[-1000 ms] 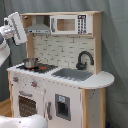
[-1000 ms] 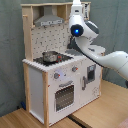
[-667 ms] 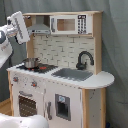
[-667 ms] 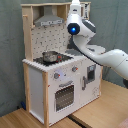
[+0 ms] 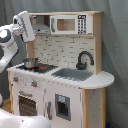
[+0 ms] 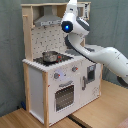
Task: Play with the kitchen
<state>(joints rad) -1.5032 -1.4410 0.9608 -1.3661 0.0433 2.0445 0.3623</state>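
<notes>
Grey curtain (image 5: 116, 45) hangs behind everything in both exterior views, and a wooden floor (image 6: 95, 112) shows in the second exterior view. On it stands the kitchen (image 5: 60, 75), white and light wood, with a grey hood (image 6: 48, 20), a tiled back wall, a microwave (image 5: 70, 24), a black faucet (image 5: 84, 59) over a grey sink (image 5: 72, 74), a pot (image 5: 30, 63) on the stove and a windowed oven door (image 6: 64, 95). The white arm (image 6: 102, 52) reaches across the front of the kitchen and bends upward. Its end effector (image 5: 25, 26) is raised at the top corner beside the hood, at the first exterior view's left, well above the pot and stove. Whether its fingers are spread or closed cannot be told, and nothing is seen in its hold. A blue light (image 6: 66, 27) glows on the arm's wrist in the second exterior view.
</notes>
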